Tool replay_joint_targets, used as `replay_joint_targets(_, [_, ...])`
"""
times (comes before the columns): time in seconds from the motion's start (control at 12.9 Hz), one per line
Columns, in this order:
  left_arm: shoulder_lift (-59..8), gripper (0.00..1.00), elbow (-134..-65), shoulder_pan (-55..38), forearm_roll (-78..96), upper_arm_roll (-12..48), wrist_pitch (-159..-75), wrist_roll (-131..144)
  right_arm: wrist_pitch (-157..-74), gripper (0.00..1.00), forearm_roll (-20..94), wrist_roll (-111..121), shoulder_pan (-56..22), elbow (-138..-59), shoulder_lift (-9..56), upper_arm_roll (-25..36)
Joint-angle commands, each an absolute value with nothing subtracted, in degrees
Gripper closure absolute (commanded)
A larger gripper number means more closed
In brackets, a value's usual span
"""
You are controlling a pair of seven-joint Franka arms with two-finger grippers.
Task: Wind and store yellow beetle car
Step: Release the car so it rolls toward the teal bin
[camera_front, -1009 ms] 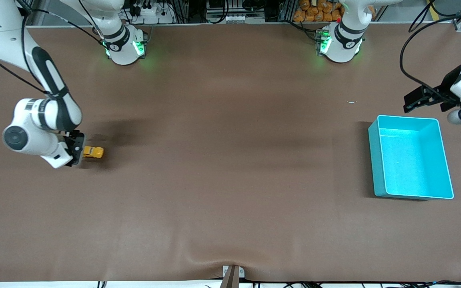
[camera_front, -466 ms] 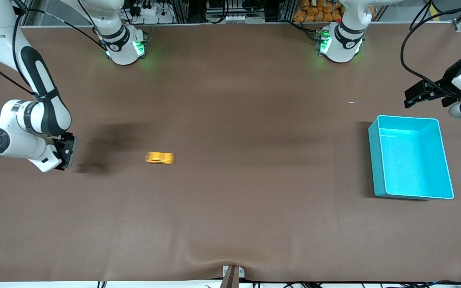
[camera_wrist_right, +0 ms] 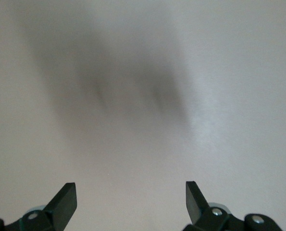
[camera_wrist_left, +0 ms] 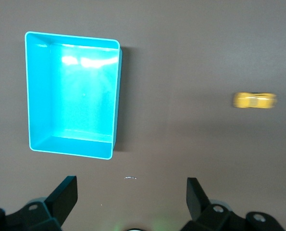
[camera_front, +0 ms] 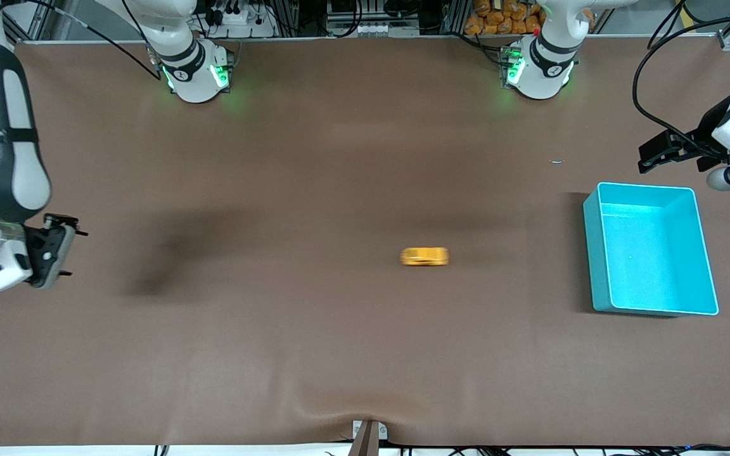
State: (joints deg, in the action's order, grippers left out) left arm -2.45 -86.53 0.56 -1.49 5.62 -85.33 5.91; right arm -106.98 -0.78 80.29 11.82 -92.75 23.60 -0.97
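Yellow beetle car [camera_wrist_left: 254,100] in front and left wrist views only

White Franka arms with black joint bands, green-lit bases, trailing black cables, black-fingered grippers.

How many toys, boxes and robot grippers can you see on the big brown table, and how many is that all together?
Tiny yellow-orange toy beetle car: 1
Turquoise plastic rectangular bin: 1
Robot grippers, fingers open: 2, the left gripper and the right gripper
Total: 4
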Motion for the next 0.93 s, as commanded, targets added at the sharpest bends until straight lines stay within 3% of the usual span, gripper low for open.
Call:
replay_joint_targets(0.0, [-2.20,0.00,-86.48,0.79,-1.23,5.71,-84.81,5.89,-99.96,0.00,0.18,72.63,11.43,-86.59,24.00,-1.23])
replay_joint_targets(0.47, [-2.37,0.00,-86.48,0.88,-1.23,5.71,-84.90,5.89,-95.19,0.00,0.35,65.49,11.60,-84.82,18.90,-1.06])
replay_joint_targets(0.85, [-3.25,0.00,-86.48,1.05,-1.32,5.36,-84.90,5.98,-90.01,0.00,0.79,43.81,11.78,-76.65,18.20,-1.23])
